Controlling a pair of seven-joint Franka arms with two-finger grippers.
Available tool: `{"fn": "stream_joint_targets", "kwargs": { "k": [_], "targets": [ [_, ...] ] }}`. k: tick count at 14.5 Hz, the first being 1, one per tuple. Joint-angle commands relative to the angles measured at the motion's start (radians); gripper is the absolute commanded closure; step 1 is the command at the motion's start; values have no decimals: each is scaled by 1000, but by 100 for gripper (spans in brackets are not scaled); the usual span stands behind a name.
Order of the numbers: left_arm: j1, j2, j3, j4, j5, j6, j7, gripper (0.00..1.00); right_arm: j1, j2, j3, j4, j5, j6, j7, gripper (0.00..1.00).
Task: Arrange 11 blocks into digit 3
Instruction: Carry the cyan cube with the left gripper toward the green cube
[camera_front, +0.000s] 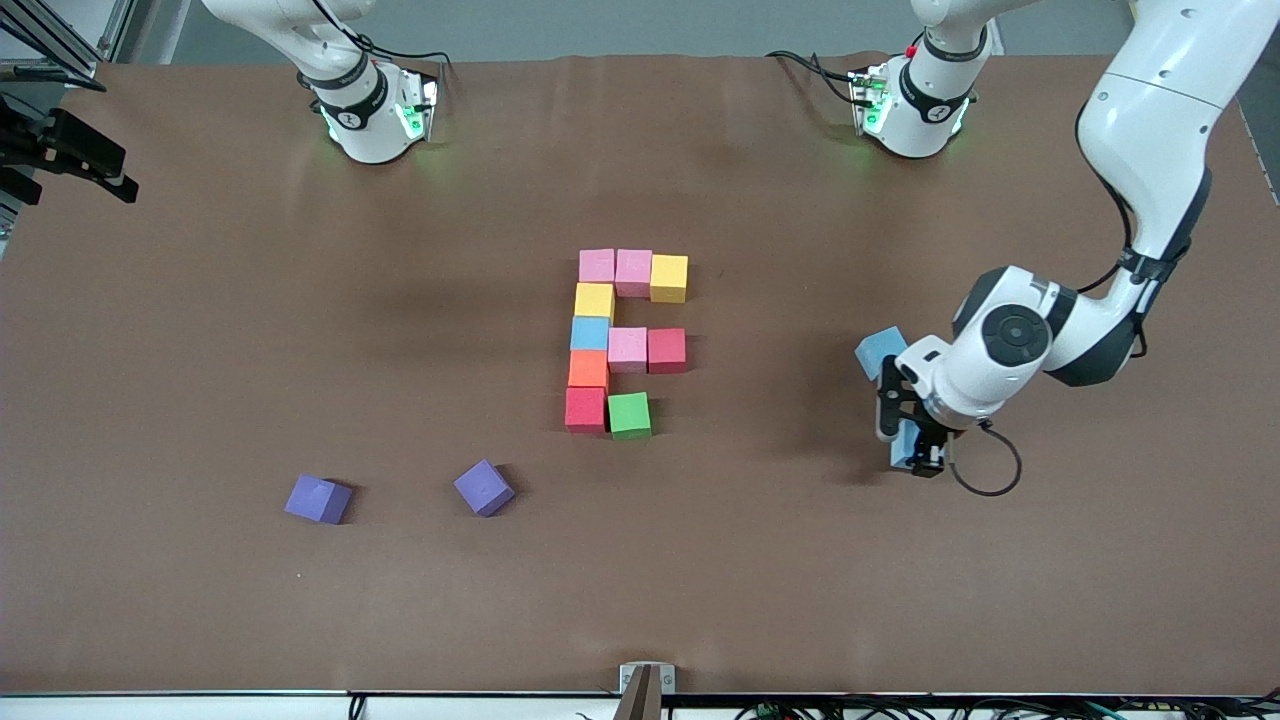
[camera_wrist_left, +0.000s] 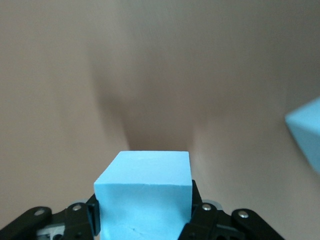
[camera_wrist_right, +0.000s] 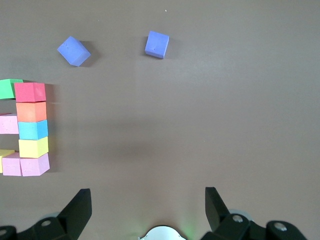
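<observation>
The left gripper (camera_front: 915, 450) is clamped on a light blue foam cube (camera_wrist_left: 144, 197), held above the surface (camera_front: 200, 350) toward the left arm's end, two flat sides squeezed between its fingers (camera_wrist_left: 202, 215). Foam this size looks light and slightly squashy, so a centred grip on opposite faces suits it. Another light blue cube (camera_front: 881, 352) is close by. The digit 3 (camera_front: 620, 340) sits mid-surface, its lowest bar one cube short. The right gripper (camera_wrist_right: 147, 207) waits, jaws wide and empty.
</observation>
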Motion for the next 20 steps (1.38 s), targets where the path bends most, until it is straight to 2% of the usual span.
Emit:
{"fn": "stream_joint_targets", "kwargs": {
  "k": [1,6,10,15,20],
  "targets": [
    [-79,52,1,96,-57,-56,-18,81,5,-31,-3,-36,-2,4,10,0],
    [-231,100,4,210,-94,-157,-218,81,17,-32,5,-38,-5,-14,10,0],
    [-372,160,8,300,-101,-189,-441,81,12,-34,-1,-39,-5,-28,10,0],
    [-482,232,11,389,-106,-197,-585,81,14,-32,-1,-39,-13,-25,9,0],
    [-602,267,94,455,-114,-197,-659,81,9,-32,-3,-39,-13,-27,7,0]
  ]
}}
